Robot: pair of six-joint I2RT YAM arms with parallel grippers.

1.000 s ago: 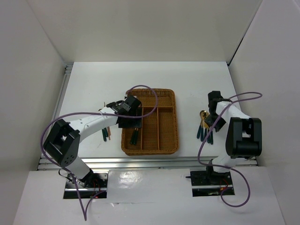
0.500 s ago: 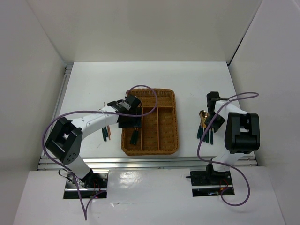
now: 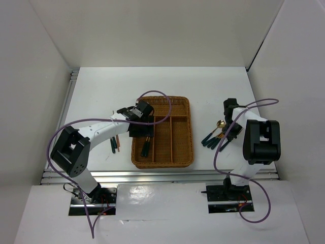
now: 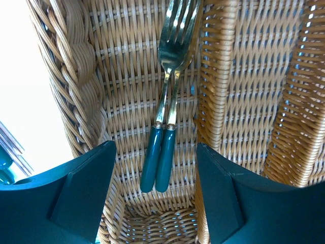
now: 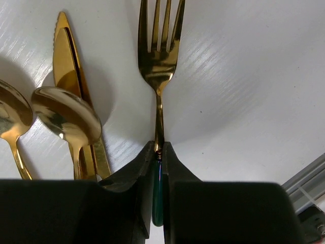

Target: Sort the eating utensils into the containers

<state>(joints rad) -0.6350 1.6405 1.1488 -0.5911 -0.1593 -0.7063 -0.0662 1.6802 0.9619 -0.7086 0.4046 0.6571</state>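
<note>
Gold head, teal-green handle: one fork [image 5: 158, 61] sits in the right gripper [image 5: 158, 148]. The jaws are clenched on it at the neck, where the handle meets the gold shank.

Position: the fork is over the white desk [image 5: 244, 101], well right of the wicker tray [image 3: 192, 137]. A knife [image 5: 76, 86] and a spoon [image 5: 68, 117] lie just beside it. Whether the tines rest on the desk or hang just clear of it, I cannot tell.

Handling, as a judgement:
- Rigid and light, so it should not bend under the grip.
- Polished metal looks slippery; the handle gives better purchase than the shank.
- Gripped at the neck, the weight is roughly balanced, but the thin shank could twist between the jaws if it bumps the tray wall.
- Not fragile, so a short drop into a slot should do no harm.

Orientation:
- In the right wrist view the long axis runs in line with the jaws. The tines point away from the wrist and the handle runs back between the fingers.
- The long slots run near to far, so the fork needs turning to lie lengthwise.

Left gripper [image 4: 155, 152]: the jaws are spread and empty, hovering over the tray's left long slot. Two forks [image 4: 165, 127] lie there side by side and touching, along the slot, with handles toward the wrist.

Chopsticks [image 3: 118, 144] lie on the desk left of the tray.
</note>
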